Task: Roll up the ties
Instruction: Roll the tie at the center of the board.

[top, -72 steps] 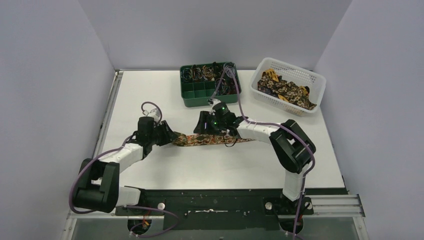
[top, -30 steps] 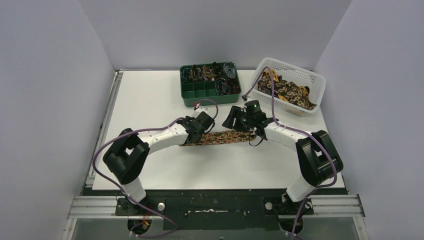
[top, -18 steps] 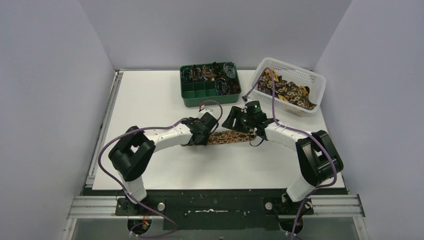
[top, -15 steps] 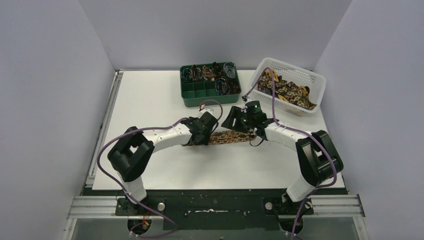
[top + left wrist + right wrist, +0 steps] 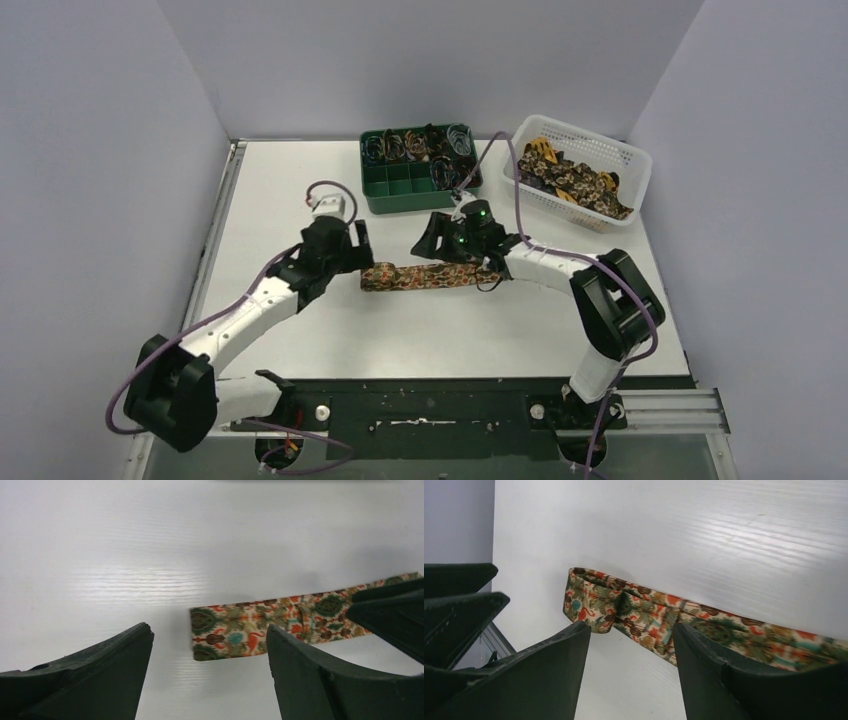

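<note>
Tie [image 5: 425,277] lies flat mid table [image 5: 300,180], its left end folded over. L gripper [image 5: 207,635] is spread wide, empty, just left of that end. R gripper [image 5: 631,630] is also spread, over the strip.

Tie [image 5: 235,630] is showing a cream ground with orange-red, teal and dark green floral medallions; from the top view it is reading brown-gold. Table [image 5: 300,190] is appearing white. Tray [image 5: 395,203] is showing dark green. Basket [image 5: 628,160] is showing white lattice, with the ties [image 5: 575,182] inside it carrying brown, gold and black print. Left gripper [image 5: 208,630] and right gripper [image 5: 631,626] are looking dark greenish-black. Left arm [image 5: 240,318] is showing white links and black joints.
</note>
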### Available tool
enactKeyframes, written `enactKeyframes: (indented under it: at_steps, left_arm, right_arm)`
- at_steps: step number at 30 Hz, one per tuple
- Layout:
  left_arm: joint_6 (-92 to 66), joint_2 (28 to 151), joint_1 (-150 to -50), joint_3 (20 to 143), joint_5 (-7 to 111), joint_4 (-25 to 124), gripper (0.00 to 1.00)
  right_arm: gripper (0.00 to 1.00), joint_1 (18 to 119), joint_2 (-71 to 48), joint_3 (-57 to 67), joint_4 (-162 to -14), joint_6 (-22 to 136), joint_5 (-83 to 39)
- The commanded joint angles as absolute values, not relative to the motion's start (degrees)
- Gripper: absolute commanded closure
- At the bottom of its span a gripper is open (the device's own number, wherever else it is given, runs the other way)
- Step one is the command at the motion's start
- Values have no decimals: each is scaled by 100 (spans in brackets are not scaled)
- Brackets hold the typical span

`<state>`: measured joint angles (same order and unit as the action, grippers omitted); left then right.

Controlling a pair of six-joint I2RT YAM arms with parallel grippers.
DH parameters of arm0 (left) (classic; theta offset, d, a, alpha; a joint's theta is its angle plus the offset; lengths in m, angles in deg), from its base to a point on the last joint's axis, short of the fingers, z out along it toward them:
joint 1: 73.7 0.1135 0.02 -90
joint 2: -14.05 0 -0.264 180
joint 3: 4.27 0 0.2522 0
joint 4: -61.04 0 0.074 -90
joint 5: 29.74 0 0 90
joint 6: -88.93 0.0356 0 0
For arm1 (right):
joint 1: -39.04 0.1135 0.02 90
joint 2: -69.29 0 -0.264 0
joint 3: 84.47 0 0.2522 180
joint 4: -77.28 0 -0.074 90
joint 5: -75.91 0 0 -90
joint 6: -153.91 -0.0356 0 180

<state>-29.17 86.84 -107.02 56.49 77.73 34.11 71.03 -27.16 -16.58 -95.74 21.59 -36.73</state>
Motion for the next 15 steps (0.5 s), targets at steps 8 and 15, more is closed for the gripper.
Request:
enactKeyframes:
  at_steps: [8,15]
  left_arm:
    - [-4057,7006,-8884,3412,6458,5152,15]
    - [-4078,6856,-8633,3168,6307,5230,14]
  right_arm:
    - [37,8103,-3783,-603,-9746,1739,-3262]
    - [42,8242,-4160,-205,-9398,1753,-3262]
